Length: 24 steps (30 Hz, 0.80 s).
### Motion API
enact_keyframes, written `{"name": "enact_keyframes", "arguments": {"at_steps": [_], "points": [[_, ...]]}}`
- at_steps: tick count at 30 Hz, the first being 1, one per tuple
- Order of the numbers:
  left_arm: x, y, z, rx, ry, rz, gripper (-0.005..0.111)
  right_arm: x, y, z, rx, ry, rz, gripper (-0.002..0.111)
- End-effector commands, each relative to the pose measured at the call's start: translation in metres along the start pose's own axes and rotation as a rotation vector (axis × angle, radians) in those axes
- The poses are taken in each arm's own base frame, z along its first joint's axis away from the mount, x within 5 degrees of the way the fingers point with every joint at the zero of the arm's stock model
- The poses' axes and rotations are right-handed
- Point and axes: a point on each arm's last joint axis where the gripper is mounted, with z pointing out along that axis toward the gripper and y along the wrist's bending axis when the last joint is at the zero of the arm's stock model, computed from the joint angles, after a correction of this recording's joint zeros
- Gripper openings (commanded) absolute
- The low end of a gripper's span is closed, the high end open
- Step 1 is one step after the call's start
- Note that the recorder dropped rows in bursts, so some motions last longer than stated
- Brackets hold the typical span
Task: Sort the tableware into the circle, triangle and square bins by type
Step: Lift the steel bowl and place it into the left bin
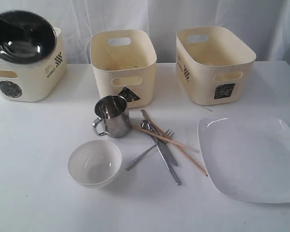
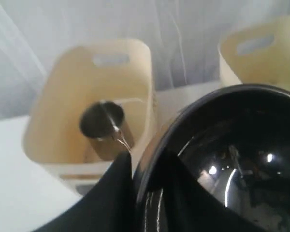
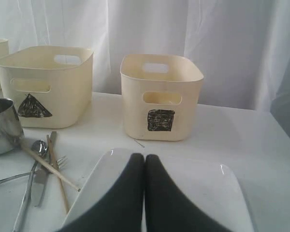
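My left gripper (image 2: 145,159) is shut on the rim of a dark, shiny steel bowl (image 1: 25,37), one finger inside it and one outside. It holds the bowl up in front of the circle bin (image 1: 31,79). A steel mug (image 2: 104,126) stands inside that bin (image 2: 63,96). On the table are a second steel mug (image 1: 112,116), a white bowl (image 1: 94,162), steel cutlery (image 1: 159,147) crossed by wooden chopsticks (image 1: 180,146), and the large white square plate (image 1: 251,157). My right gripper (image 3: 145,157) is shut on nothing, short of the plate (image 3: 208,193), and is outside the exterior view.
The triangle bin (image 1: 123,63) stands in the middle at the back and the square bin (image 1: 215,65) to its right. A white curtain hangs behind the table. The plate lies close to the table's right edge.
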Motion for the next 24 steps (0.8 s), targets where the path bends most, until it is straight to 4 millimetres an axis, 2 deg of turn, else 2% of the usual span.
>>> {"name": "enact_keyframes", "arguments": {"at_steps": [1,5,10,17,21,24], "points": [[-0.026,0.029,0.014,-0.078,-0.089,0.039,0.000,0.000,-0.001,0.000,0.010,-0.010,-0.002,0.000],[-0.029,0.052,0.054,-0.118,-0.091,0.022,0.003,0.000,-0.001,0.000,0.010,-0.010,-0.002,0.000],[-0.023,0.072,0.107,-0.139,-0.089,0.005,0.016,0.000,-0.001,0.000,0.010,-0.010,-0.002,0.000],[-0.004,0.084,0.171,-0.120,-0.105,-0.077,0.029,0.000,-0.001,0.000,0.010,-0.010,-0.002,0.000],[0.010,0.087,0.197,-0.104,-0.110,-0.149,0.036,0.000,-0.001,0.000,0.010,-0.010,-0.002,0.000],[0.018,0.087,0.206,-0.099,-0.096,-0.197,0.041,0.000,-0.001,0.000,0.010,-0.010,-0.002,0.000]]}}
